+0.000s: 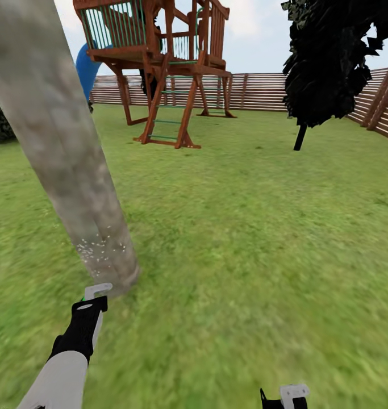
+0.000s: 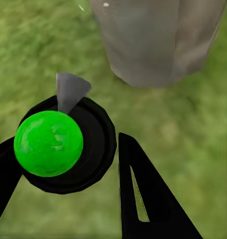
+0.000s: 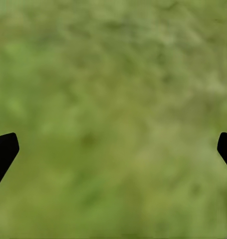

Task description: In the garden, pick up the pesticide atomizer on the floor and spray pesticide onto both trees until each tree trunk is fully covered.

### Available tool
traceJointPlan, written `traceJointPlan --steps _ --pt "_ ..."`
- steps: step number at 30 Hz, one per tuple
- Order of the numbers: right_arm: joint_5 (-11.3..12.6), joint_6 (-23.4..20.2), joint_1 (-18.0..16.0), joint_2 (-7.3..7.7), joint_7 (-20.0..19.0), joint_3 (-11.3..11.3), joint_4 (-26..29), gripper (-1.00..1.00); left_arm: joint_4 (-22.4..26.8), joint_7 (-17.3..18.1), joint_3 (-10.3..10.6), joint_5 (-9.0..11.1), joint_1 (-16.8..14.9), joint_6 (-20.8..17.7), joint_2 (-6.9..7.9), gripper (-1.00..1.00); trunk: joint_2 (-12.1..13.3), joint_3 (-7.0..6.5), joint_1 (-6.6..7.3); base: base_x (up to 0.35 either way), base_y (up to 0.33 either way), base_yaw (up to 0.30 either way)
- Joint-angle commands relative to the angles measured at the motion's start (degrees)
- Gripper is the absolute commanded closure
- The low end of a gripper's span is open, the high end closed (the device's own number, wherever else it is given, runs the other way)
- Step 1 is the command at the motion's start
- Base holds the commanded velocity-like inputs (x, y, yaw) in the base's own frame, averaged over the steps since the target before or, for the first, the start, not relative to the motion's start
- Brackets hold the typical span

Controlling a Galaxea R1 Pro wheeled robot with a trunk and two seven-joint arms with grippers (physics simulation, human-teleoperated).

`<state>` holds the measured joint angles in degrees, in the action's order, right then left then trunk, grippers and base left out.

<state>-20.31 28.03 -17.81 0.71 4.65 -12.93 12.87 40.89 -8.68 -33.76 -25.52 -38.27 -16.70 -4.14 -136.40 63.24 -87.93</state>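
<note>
Left gripper [image 2: 68, 174] is clamping the sprayer [image 2: 61, 144], aiming at the trunk [image 1: 63, 165] at 11 o'clock. Playset [image 1: 165, 62] is sitting at 12, dark tree [image 1: 330, 57] at 2. Right gripper [image 3: 113, 149] is hanging wide apart over grass [image 1: 262, 227].

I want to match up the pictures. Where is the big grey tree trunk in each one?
Head view: the tree trunk leans from the top left corner down to the grass just beyond the left gripper.
Left wrist view: its base stands at the top, past the green-topped atomizer between the fingers.
Right wrist view: grass between two fingertips; I can't find the trunk here.
Shared landmark: the grass.
</note>
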Motion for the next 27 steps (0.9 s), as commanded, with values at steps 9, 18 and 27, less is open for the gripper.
traceJointPlan --steps 9,18,27 --pt "-0.61 0.18 -0.04 -0.01 0.27 -0.25 -0.03 -1.0 -3.09 -0.56 -0.27 -0.23 -0.05 2.0 -0.87 1.0 -0.02 0.05 -0.01 0.227 -0.205 0.015" --pt "-0.61 0.18 -0.04 -0.01 0.27 -0.25 -0.03 -1.0 -2.81 -2.04 -0.16 -0.23 -0.05 2.02 -0.69 1.0 -0.02 0.05 -0.01 0.236 -0.196 0.162" --pt "-0.58 0.18 -0.04 -0.01 0.33 -0.25 -0.03 -1.0 -2.53 -2.04 -0.25 -0.23 -0.05 2.02 -0.69 1.0 -0.02 0.05 -0.01 0.236 -0.195 0.26"
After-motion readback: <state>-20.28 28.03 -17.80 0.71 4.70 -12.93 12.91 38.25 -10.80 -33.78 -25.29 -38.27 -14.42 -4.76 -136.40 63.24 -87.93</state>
